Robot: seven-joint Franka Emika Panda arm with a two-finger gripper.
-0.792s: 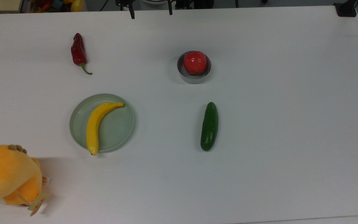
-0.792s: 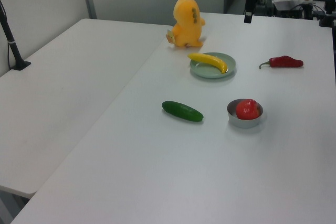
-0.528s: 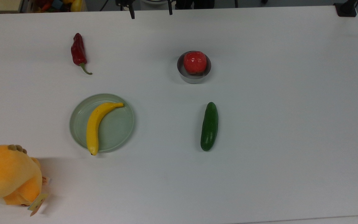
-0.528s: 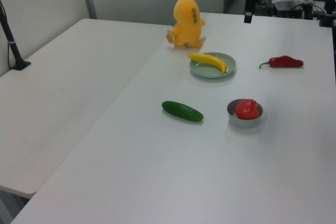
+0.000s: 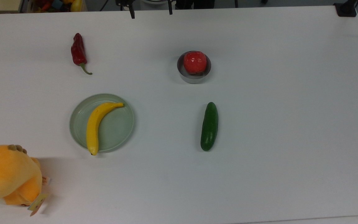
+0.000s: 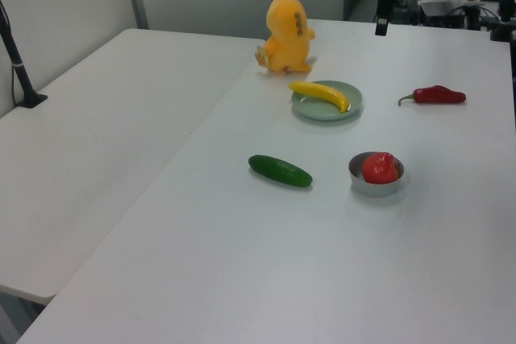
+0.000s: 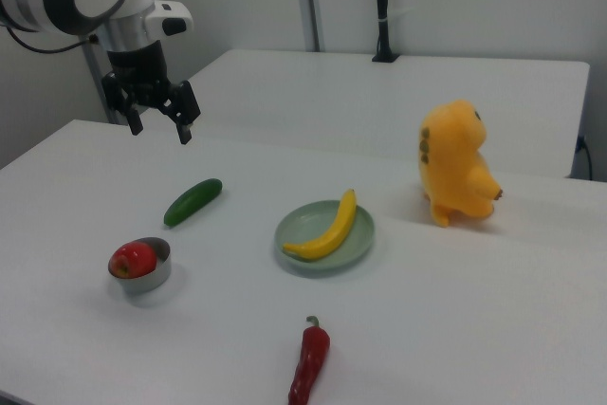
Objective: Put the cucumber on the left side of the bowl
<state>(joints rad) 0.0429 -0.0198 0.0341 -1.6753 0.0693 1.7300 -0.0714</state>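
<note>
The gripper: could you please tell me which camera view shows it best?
The right view shows it best: the gripper hangs open above the table, whole, with the wrist and arm behind it. In the top view, two dark fingertips poke in at the upper edge. In the left view, it is a cropped dark shape at the far end.

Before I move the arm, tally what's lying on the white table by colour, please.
Green: 2, the glossy dark green cucumber and the wide pale green plate
Red: 2, the dark red chili pepper and the red apple
Yellow or orange: 2, the yellow banana and the orange plush toy
Silver: 1, the small metal bowl
Total: 7
</note>
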